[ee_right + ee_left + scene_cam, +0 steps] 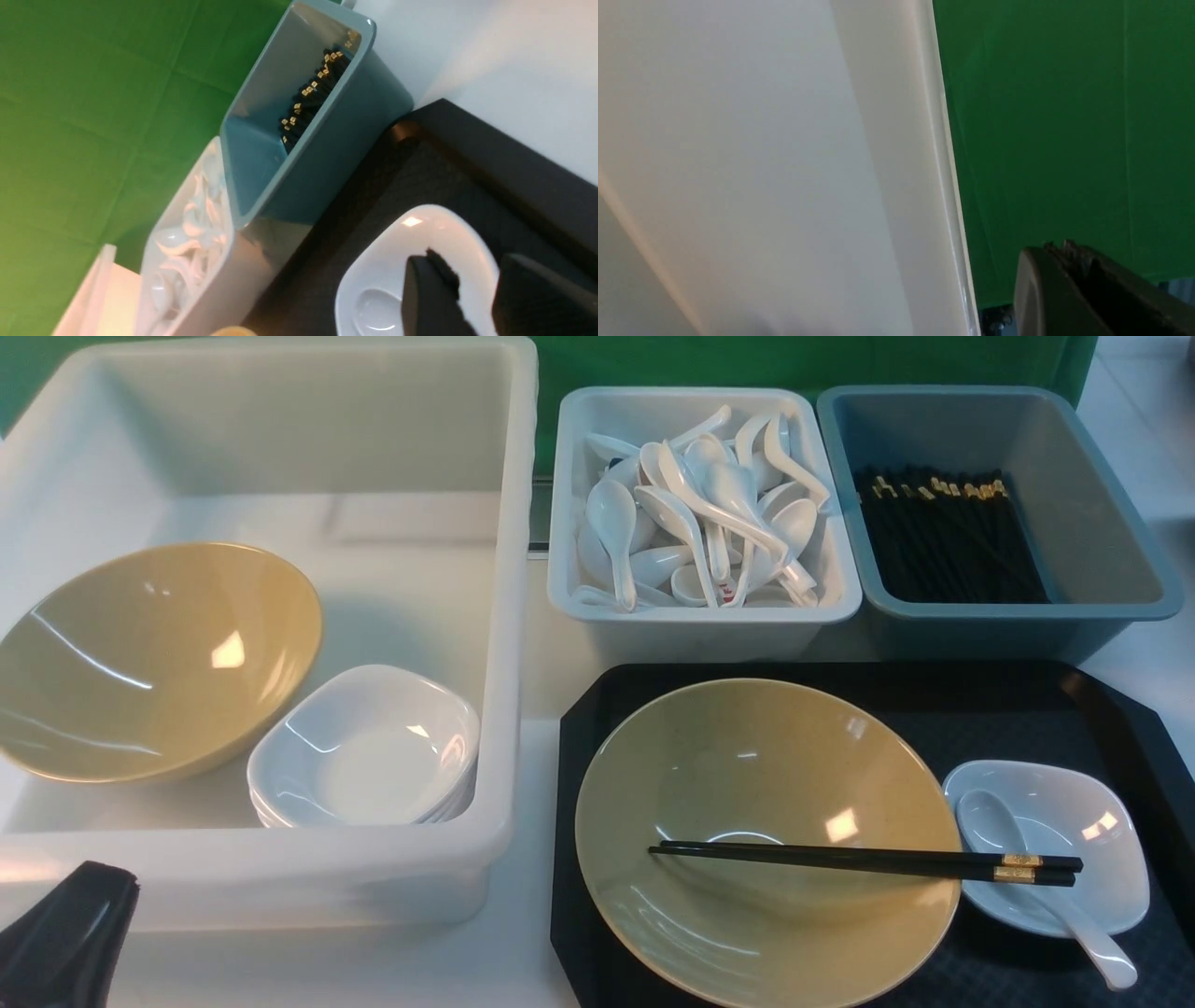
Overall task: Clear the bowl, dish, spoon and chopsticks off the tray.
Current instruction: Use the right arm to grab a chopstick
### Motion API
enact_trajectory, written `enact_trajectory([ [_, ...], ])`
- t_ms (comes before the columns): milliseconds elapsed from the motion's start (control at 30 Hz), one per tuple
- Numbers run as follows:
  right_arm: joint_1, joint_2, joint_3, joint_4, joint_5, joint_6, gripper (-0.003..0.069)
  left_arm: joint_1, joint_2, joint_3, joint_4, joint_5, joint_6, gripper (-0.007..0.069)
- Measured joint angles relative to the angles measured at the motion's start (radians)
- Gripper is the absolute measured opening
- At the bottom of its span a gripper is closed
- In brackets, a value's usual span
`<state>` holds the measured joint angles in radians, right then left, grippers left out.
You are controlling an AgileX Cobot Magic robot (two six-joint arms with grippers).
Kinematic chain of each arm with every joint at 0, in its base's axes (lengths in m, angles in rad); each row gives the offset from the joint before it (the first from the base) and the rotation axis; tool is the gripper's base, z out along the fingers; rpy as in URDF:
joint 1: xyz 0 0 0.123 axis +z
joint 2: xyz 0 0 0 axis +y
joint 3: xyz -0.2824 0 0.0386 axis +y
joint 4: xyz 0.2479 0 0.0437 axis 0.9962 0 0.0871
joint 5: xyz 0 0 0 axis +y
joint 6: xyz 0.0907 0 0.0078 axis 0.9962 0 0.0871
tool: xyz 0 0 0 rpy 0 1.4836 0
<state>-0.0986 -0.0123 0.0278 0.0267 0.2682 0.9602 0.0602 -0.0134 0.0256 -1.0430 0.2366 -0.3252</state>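
The black tray (1027,700) lies at the front right. On it sits the tan bowl (747,784). The white dish (1074,803) is to its right, with the white spoon (991,819) lying in it. The black chopsticks (840,859) lie across the bowl, their gold-banded ends over the dish. My right gripper (467,261) is open and empty, hovering short of the dish (397,242) and the spoon's scoop (373,303); it is outside the front view. My left gripper (93,887) is at the front left corner, with its tips together (1057,247) and nothing in it.
A large white bin (509,616) at the left holds another tan bowl (159,653) and stacked white dishes (364,747). Behind the tray stand a pale bin of white spoons (700,616) and a blue-grey bin of black chopsticks (1102,523). A green backdrop stands behind.
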Motion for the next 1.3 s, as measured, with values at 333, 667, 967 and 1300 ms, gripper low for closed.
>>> enact_trajectory([
  [333, 0.159, 0.154, -0.225, 0.008, 0.011, -0.408, 0.0136, 0.0, 0.085, -0.322, 0.155, 0.221, 0.406, -0.0011],
  [667, 0.298, 0.658, -0.838, 0.008, 0.623, -1.001, 0.0033, -0.012, 0.491, -0.828, 0.648, 0.899, 0.524, -0.0011],
  [967, 0.411, 0.93, -1.067, 0.18, 0.949, -1.452, 0.0034, -0.306, 0.704, -0.883, 0.752, 1.01, 0.554, -0.0011],
  [1300, 0.642, 1.217, -1.236, 0.167, 0.975, -1.558, 0.0154, -0.564, 0.971, -0.905, 0.816, 1.008, 0.555, -0.0011],
])
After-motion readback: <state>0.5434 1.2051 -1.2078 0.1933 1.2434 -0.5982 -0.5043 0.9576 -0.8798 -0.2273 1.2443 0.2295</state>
